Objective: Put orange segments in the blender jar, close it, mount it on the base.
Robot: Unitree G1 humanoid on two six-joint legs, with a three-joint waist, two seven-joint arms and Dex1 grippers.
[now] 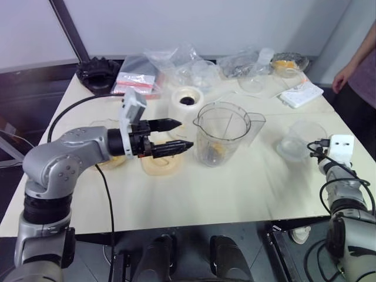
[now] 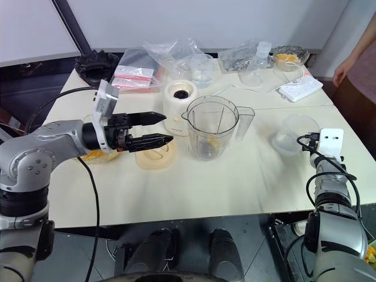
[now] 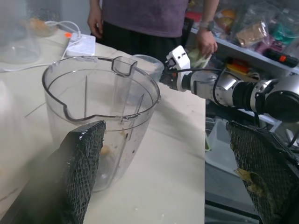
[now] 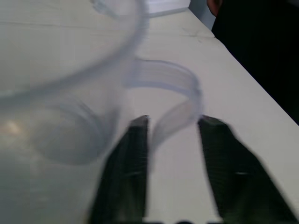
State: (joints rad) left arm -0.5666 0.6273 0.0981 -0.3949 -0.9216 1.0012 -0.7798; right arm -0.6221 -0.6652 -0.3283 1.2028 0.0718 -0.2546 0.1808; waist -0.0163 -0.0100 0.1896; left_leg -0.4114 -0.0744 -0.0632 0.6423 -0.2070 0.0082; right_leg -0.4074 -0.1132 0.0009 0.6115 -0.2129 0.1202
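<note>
The clear blender jar (image 1: 222, 132) stands upright and uncovered at mid-table, with orange segments (image 1: 216, 151) at its bottom. Just behind it to the left sits the cream-white base (image 1: 187, 101), its dark socket facing up. My left gripper (image 1: 185, 134) hovers open and level right beside the jar's left wall, over a flat cream lid (image 1: 160, 163). By the table's right edge, my right gripper (image 4: 173, 126) reaches a small clear cup (image 1: 299, 138). Its fingers stand apart on either side of the cup's handle (image 4: 175, 91).
A glass bowl of orange pieces (image 1: 288, 61) sits at the back right beside a white power strip (image 1: 301, 94). Plastic bags (image 1: 170, 61) and a black crown-shaped part (image 1: 98, 71) line the back. A person (image 1: 358, 64) stands at the far right corner.
</note>
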